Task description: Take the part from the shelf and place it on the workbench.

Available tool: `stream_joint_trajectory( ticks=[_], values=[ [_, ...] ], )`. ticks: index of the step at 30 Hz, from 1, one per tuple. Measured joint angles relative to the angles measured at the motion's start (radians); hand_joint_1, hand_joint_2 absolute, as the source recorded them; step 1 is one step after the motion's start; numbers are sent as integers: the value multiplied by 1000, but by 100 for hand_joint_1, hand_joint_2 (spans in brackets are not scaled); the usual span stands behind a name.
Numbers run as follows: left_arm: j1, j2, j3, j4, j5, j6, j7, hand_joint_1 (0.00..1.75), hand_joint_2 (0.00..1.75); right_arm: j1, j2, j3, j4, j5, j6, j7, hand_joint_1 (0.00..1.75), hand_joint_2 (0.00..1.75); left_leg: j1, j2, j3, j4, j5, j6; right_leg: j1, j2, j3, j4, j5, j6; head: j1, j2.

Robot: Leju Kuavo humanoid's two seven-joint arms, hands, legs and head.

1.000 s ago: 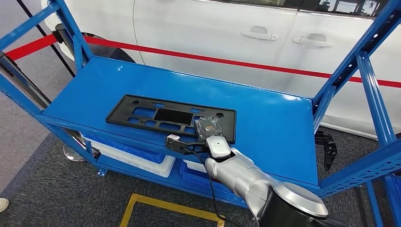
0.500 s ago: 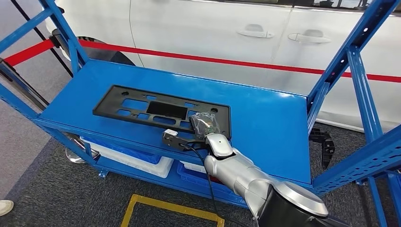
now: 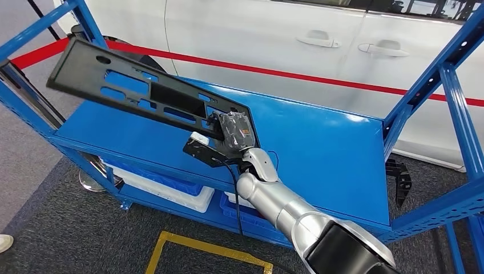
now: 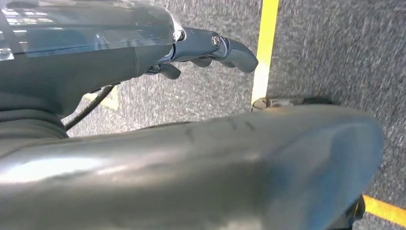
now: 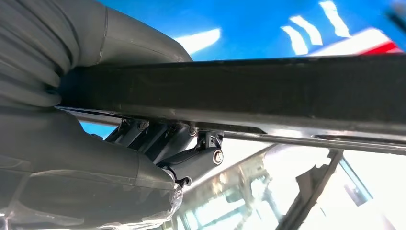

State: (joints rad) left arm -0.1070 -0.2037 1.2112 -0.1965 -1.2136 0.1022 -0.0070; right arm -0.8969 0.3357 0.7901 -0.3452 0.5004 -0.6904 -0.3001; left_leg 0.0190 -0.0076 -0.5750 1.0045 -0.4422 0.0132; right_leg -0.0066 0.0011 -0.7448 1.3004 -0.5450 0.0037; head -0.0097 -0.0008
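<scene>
Head view: the robot's right hand (image 3: 233, 132), at the end of a silver arm (image 3: 274, 200) reaching in from below, grips the near right end of a long, flat black plastic panel with rectangular cut-outs (image 3: 142, 94). The panel is clear of the blue metal shelf deck (image 3: 319, 151) and tilted, its far end raised toward the blue upright post (image 3: 85, 23) on the left, its held end low over the deck. Behind the shelf stand a white car with two door handles (image 3: 257, 34) and a red barrier tape (image 3: 319, 77). Below the deck, white and blue bins (image 3: 165, 191) sit on the lower level; a yellow floor line (image 3: 200, 248) marks the dark carpet. Right wrist view: the fingers (image 5: 191, 160) are curled under the black panel's edge (image 5: 268, 91), with the grey thumb on its other face, so the panel is clamped between them. Left wrist view: the left hand (image 4: 210, 50) hangs above the grey carpet and a yellow line (image 4: 265, 48), its dark fingers loosely extended and apart, holding nothing.
</scene>
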Motion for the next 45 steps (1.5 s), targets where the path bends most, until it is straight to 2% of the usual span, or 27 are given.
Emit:
stream_joint_trajectory(
  ticks=[1,3,4,5,9,11,14,15,16,17,19,20,21,24,26,27,29,30,31,32,33,34,36,37,40,42,45],
  values=[
    [0,0,0,0,1,0,3,0,0,11,0,-23,-24,-57,3,-33,175,175,0,-2,2,1,-2,-1,0,0,19,-46,35,-3,0,0],
    [0,-1,0,0,2,1,7,0,0,24,1,-53,-73,-179,16,-87,175,175,-3,-6,4,6,-9,-7,4,0,77,-180,101,-15,0,0],
    [-1,-1,0,0,4,2,8,0,0,27,2,-62,-96,-237,29,-110,175,175,-5,-6,3,8,-12,-11,6,0,98,-227,116,-19,0,0],
    [-1,-1,0,0,5,2,8,0,0,31,4,-68,-119,-294,49,-134,175,175,-7,-5,1,10,-14,-16,8,1,107,-253,119,-22,-1,0],
    [-1,-1,0,0,9,10,3,0,175,65,8,-89,-196,-462,157,-209,175,175,-6,0,0,10,-21,-33,7,6,112,-268,115,-30,-1,0],
    [-2,-1,0,0,9,21,-3,0,175,95,10,-108,-255,-514,237,-239,175,175,-6,1,-19,58,-54,-42,2,5,118,-277,117,-38,-3,0],
    [-1,-1,1,0,10,37,-8,0,175,150,9,-140,-348,-545,333,-253,175,175,-4,2,-107,241,-133,-54,2,4,122,-278,115,-46,-4,0],
    [0,-1,1,0,10,38,-8,0,175,168,8,-148,-372,-549,349,-253,175,175,-3,2,-129,279,-139,-56,2,4,122,-277,113,-47,-4,0],
    [0,-1,1,0,10,39,-9,0,175,182,7,-153,-388,-553,359,-253,175,175,-3,2,-135,281,-124,-56,3,5,123,-276,112,-48,-4,0],
    [1,0,1,0,11,39,-11,0,175,196,6,-159,-406,-563,374,-254,175,175,-3,2,-121,244,-93,-55,3,6,124,-275,111,-47,-5,0],
    [1,0,2,0,16,39,-16,0,175,227,0,-174,-455,-594,429,-260,175,175,-4,2,-58,104,-23,-47,3,9,129,-273,108,-43,-4,0],
    [0,0,2,0,20,39,-19,0,175,248,-6,-182,-491,-616,466,-263,175,175,-6,2,-31,47,-4,-42,5,10,130,-273,107,-40,-4,0],
    [0,0,4,0,25,38,-20,0,175,274,-14,-188,-535,-636,502,-264,175,175,-9,1,-14,14,3,-36,5,10,130,-273,107,-36,-4,0],
    [1,0,10,0,34,41,-19,0,175,366,-46,-197,-683,-683,575,-254,175,175,-13,-2,-9,2,3,-19,6,8,132,-275,107,-21,-4,0],
    [3,0,11,0,38,46,-16,0,175,408,-66,-201,-761,-695,590,-247,175,175,-9,0,-6,-6,8,-6,5,7,123,-253,88,-10,-3,0],
    [2,0,13,0,39,52,-11,0,175,424,-76,-203,-795,-699,597,-246,175,175,-7,2,-5,-10,11,0,4,7,106,-214,62,-5,-3,0],
    [1,0,16,0,42,67,4,0,175,457,-99,-205,-858,-707,615,-247,175,175,-8,5,-7,-10,13,6,1,5,49,-88,-7,1,-2,0],
    [1,0,18,0,44,72,12,0,175,475,-110,-205,-886,-712,626,-247,175,175,-8,5,-7,-10,13,7,-1,5,23,-30,-28,3,-2,0],
    [2,0,21,0,46,74,19,0,175,494,-119,-205,-910,-718,636,-245,175,175,-8,5,-8,-9,13,7,-2,5,11,-1,-31,5,-2,0],
    [2,0,23,0,48,74,24,0,175,511,-127,-205,-933,-723,645,-242,175,175,-8,4,-8,-8,12,7,-4,5,13,-4,-20,5,-2,0],
    [2,0,25,0,50,74,28,0,175,528,-133,-205,-960,-727,651,-237,175,175,-8,4,-8,-6,12,5,-6,4,39,-51,10,5,-2,0],
    [2,0,26,0,50,74,31,0,175,541,-138,-207,-986,-730,655,-230,175,175,-8,3,-8,-3,10,3,-7,3,77,-122,43,3,-2,0],
    [0,0,27,0,50,76,37,0,175,567,-144,-214,-1037,-728,658,-218,175,175,-12,2,-11,5,6,-6,-5,2,138,-239,81,-3,-3,0],
    [0,0,27,0,50,78,39,0,175,580,-147,-219,-1058,-725,658,-215,175,175,-13,2,-12,6,5,-11,-2,2,149,-263,84,-7,-3,0],
    [-1,0,29,0,51,83,43,0,175,620,-155,-238,-1110,-717,659,-210,175,175,-11,2,-12,8,2,-28,-1,4,150,-272,87,-21,-3,0],
    [-3,1,31,0,50,84,46,0,175,635,-158,-246,-1135,-708,658,-210,175,175,-9,2,-31,55,-33,-38,-6,3,151,-278,92,-33,-5,0],
    [-7,2,33,0,50,83,52,0,175,659,-159,-259,-1159,-690,652,-212,175,175,-7,3,-106,240,-127,-49,-5,-1,151,-279,93,-40,-6,0]
  ],
)
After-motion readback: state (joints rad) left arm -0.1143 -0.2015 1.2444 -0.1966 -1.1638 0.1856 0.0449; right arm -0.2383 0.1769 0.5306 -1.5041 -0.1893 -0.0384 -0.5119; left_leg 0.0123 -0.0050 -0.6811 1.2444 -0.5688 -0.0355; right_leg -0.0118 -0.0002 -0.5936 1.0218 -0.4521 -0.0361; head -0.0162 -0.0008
